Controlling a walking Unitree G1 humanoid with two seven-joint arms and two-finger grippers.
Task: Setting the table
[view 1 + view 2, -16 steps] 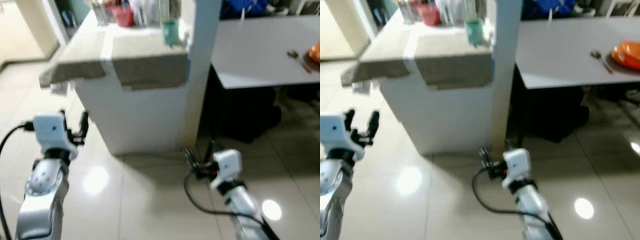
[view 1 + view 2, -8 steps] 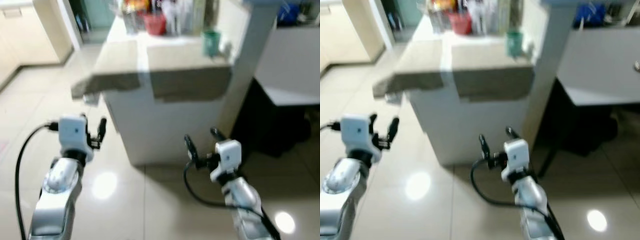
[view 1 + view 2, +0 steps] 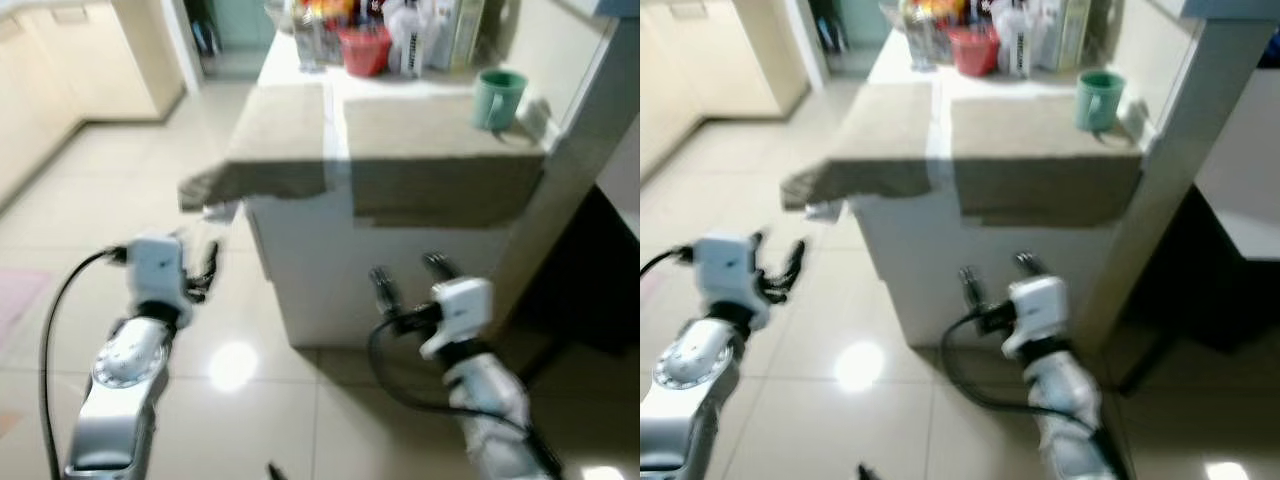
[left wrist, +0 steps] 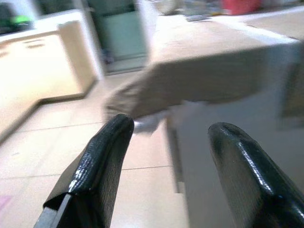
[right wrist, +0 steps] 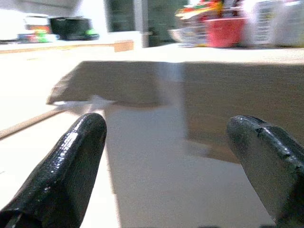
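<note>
A green cup stands near the right end of a white counter whose top is draped with a beige cloth. A red container and several bottles sit blurred at the counter's far end. My left gripper is held up over the floor to the left of the counter, open and empty. My right gripper is raised in front of the counter's white side, open with nothing between its fingers. The whole picture is blurred.
A pale square pillar stands at the counter's right end, with the corner of a grey table and dark space beyond it. Glossy tiled floor spreads to the left toward cream cabinets and a doorway.
The camera has swung left: the counter now fills the middle and the grey table has slid off to the right. Both arms stay raised and open.
</note>
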